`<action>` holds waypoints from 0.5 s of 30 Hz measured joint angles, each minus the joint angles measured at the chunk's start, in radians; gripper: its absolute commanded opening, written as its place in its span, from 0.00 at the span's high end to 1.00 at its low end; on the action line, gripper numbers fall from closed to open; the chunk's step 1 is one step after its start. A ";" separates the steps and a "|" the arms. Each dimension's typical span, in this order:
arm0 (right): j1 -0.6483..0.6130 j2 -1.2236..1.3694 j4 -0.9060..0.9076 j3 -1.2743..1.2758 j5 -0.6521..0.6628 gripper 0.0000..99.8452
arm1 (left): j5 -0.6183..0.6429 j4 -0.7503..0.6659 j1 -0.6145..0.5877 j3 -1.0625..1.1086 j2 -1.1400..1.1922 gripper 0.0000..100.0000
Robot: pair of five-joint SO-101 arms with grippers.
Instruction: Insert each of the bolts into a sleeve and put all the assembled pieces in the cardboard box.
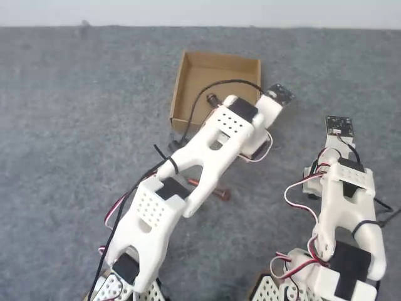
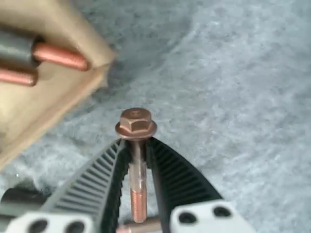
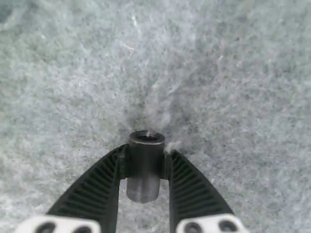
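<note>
Left gripper (image 2: 137, 143): jaws narrow, clamping a copper bolt (image 2: 136, 125) by the shank just under its hex head, head pointing away from the wrist. It is hanging over the grey table (image 1: 75, 125), just beside a corner of the cardboard box (image 2: 46, 109).

Right gripper (image 3: 145, 154): jaws pinching a dark sleeve (image 3: 144, 180), with the open bore showing at the end away from the wrist and the table beneath.

High view, clock face centred on the table: the box is sitting at about 12, and the left arm is stretching across to its 5 o'clock corner. The right arm is sitting at about 4, well apart from the box. A loose bolt (image 1: 212, 189) is lying near centre, at 6 from the box, partly under the left arm.

Progress, as I am judging it: two assembled pieces (image 2: 48, 52) are lying in the box, copper shanks poking from dark sleeves. The held bolt and held sleeve are waiting to be mated and boxed, and the loose bolt comes after.

Count:
- Bolts, four: two boxed, one gripped, one loose.
- Sleeves, four: two boxed, one gripped, one loose.
- Box, one.
</note>
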 measured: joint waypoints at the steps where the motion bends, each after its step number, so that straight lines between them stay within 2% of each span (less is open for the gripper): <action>1: 0.000 0.000 0.000 0.000 0.000 0.99 | 0.003 0.006 -0.002 0.000 -0.006 0.99; 6: 0.000 0.000 0.000 0.000 0.000 0.99 | 0.002 0.014 0.003 0.071 -0.121 0.99; 15: 0.000 0.000 0.000 0.000 0.000 0.99 | 0.008 -0.138 -0.005 0.420 -0.382 0.99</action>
